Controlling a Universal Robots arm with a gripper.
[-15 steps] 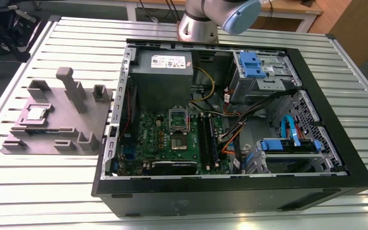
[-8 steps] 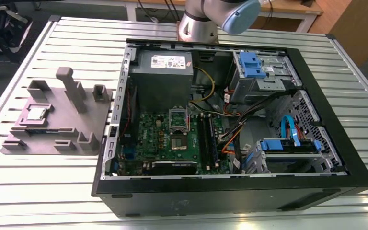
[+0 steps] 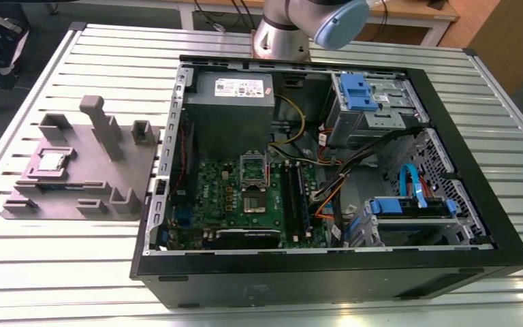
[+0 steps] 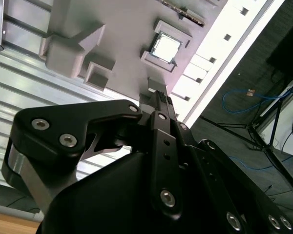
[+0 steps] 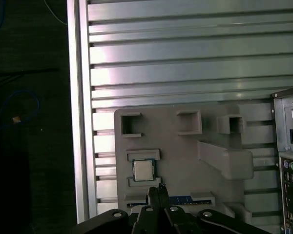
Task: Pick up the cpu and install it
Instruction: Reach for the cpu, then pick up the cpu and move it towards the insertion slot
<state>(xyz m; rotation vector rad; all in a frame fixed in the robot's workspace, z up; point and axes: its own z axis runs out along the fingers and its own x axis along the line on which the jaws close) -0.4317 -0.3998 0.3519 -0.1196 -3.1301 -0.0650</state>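
The cpu (image 3: 52, 161), a small flat square with a shiny silver-grey top and a thin dark rim, lies in a square recess of the grey tray (image 3: 89, 180). The tray sits on the slatted worktop (image 3: 62, 259), beside the open computer case (image 3: 334, 279), on the exterior view's left. In the first wrist view the gripper (image 5: 159, 191) hangs above the tray near the cpu, apart from it, with its fingers (image 5: 159, 196) closed on nothing.

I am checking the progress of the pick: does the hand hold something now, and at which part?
Nothing is held. The cpu lies in its slot on the grey fixture, apart from the hand.
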